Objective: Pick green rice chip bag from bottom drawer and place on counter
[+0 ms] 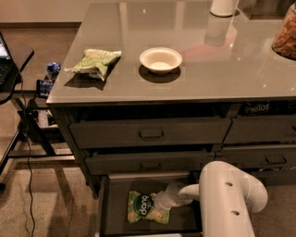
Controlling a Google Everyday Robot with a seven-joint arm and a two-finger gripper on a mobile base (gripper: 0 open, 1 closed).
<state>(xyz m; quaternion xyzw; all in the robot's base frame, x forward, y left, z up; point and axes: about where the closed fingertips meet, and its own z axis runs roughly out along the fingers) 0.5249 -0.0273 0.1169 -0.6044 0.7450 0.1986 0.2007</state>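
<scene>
The bottom drawer [115, 203] is pulled open below two shut drawers. The green rice chip bag [141, 207] lies flat on its dark floor, its dark circle logo facing up. My white arm reaches down into the drawer from the right. My gripper [163, 203] is at the bag's right edge, over or on it. The counter [203, 69] is the glossy grey top above the drawers.
On the counter lie a paler olive-green wrinkly bag [95, 61], a white bowl [160, 59], a white cylinder [224, 7] at the back and a jar of snacks [286, 34] at the right edge. A black stand with cables [23, 115] is at the left.
</scene>
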